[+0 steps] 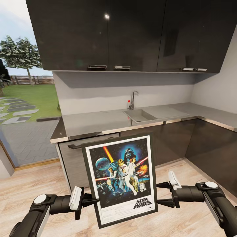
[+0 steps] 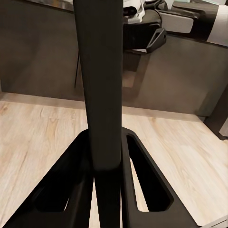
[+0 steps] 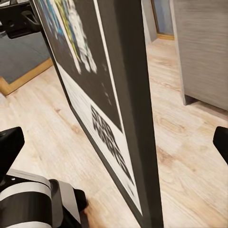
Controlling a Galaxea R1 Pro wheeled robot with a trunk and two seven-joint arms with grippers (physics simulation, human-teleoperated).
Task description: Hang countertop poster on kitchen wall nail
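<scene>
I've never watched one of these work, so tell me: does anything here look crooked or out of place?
Only the poster: it hangs in mid-air above the wood floor, off the countertop, leaning slightly. The left gripper clamps its frame edge. The right gripper is open at the opposite edge. Nothing looks spilled or broken.

arms: both extended forward, level. left tool [image 1: 91,200]: clamped on poster [image 1: 120,177] frame edge. right tool [image 1: 162,195]: fingers spread, beside opposite edge.

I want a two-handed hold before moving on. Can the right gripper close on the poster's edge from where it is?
Probably yes: the right gripper sits open beside the poster, its frame edge between the spread fingers with nothing intervening. The left gripper grips the opposite edge.
</scene>
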